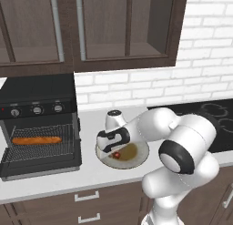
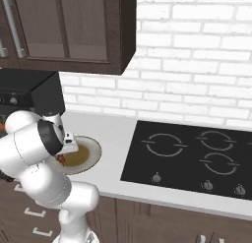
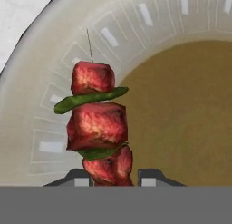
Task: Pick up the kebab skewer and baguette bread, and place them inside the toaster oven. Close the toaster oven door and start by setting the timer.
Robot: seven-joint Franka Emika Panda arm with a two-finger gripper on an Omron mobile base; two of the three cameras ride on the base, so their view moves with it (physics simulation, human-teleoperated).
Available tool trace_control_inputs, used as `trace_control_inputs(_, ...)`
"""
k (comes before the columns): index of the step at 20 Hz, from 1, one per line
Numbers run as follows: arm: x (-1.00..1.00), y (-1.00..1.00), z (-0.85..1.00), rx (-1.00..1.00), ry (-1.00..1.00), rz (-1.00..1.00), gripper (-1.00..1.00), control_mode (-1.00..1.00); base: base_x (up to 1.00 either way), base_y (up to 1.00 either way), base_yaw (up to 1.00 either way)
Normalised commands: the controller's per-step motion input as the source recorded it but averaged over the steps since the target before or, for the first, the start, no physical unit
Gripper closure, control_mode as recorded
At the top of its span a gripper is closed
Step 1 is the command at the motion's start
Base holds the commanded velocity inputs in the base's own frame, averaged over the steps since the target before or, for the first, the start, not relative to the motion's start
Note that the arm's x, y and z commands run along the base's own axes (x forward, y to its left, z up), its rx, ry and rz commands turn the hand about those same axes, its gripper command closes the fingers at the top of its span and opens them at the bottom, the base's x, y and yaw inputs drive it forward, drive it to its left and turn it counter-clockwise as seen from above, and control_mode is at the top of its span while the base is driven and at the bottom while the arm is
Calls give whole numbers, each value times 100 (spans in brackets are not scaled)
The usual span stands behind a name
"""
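Note:
The kebab skewer, red meat chunks with green slices on a thin stick, lies on the rim of a pale plate. My gripper is shut on the kebab skewer, one fingertip at each side of its lowest chunk. From the left base the gripper is down over the plate with the skewer red beneath it. The baguette bread lies on the wire rack inside the black toaster oven. The toaster oven door hangs dropped open.
A black stovetop with ring marks lies on the counter to the right of the plate. Dark wall cabinets hang above the counter. Three knobs run along the oven's front, above the rack.

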Motion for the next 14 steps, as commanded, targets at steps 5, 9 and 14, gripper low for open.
trace_control_inputs(5,0,-11,30,0,0,0,100,-100,0,0,0)
trace_control_inputs(9,-10,-8,75,0,0,0,100,-100,0,0,0)
trace_control_inputs(14,-23,1,84,0,0,0,100,-100,0,0,0)
